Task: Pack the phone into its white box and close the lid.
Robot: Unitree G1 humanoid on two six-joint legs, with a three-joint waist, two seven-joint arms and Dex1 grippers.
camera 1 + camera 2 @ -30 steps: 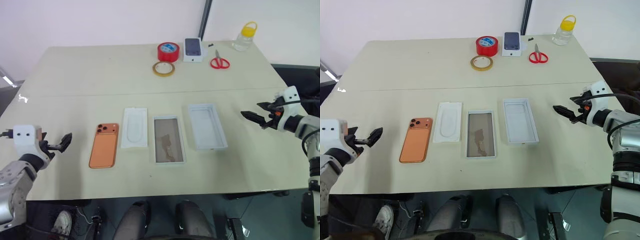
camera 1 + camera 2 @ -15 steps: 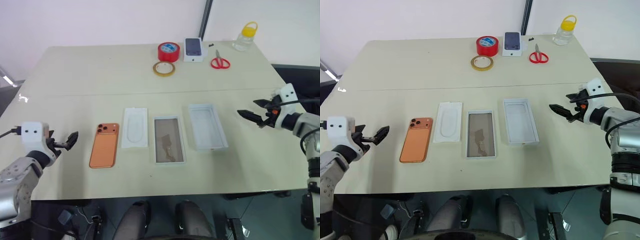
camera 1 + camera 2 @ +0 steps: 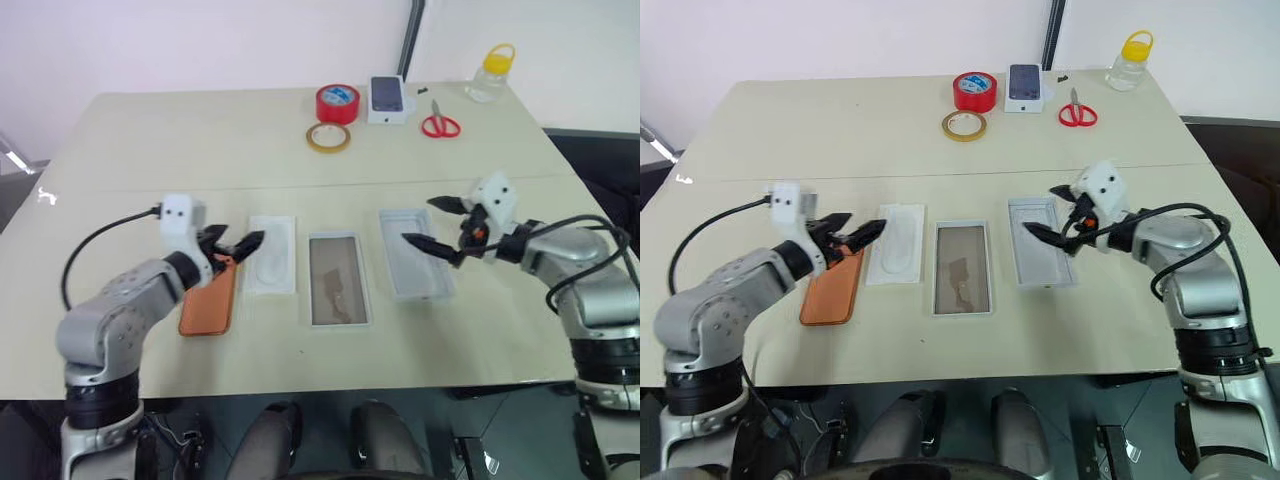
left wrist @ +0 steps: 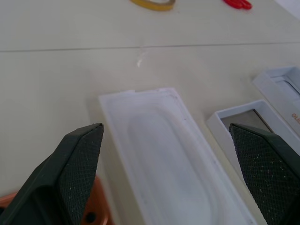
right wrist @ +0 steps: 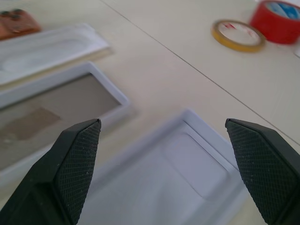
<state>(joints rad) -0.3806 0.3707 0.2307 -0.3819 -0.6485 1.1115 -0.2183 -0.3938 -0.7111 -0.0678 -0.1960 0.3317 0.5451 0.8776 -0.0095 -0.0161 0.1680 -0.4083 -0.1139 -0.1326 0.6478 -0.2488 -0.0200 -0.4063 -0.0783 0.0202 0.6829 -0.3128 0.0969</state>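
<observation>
The left hand (image 3: 233,247) hangs with its two black, cross-hatched fingers spread wide and empty, poised over the top end of the flat orange smartphone (image 3: 209,300) with rounded corners, which lies back-up on the pale matte beige surface (image 3: 150,150); the fingertips are clear above the phone, not touching it. Just beside the phone lies a flat white moulded insert (image 3: 271,255) with a smooth oval recess, its ridged rim clear in the left wrist view, and the left fingers reach toward its near edge. Next comes the shallow white rectangular tray (image 3: 338,279) with a glossy brownish floor, empty. To its right lies the shallow white rectangular lid (image 3: 414,252), plain inner face up, a faint raised rectangle pressed into it. The right hand (image 3: 431,222) hovers over the lid's right side, its black textured fingers likewise spread wide and holding nothing. Along the far edge of the surface stand a flat yellowish ring of tape (image 3: 328,137), a thick red roll of tape (image 3: 337,103), a small white box (image 3: 387,99) picturing a dark phone, red-handled scissors (image 3: 439,122) and a clear jar with a yellow lid (image 3: 489,73).
</observation>
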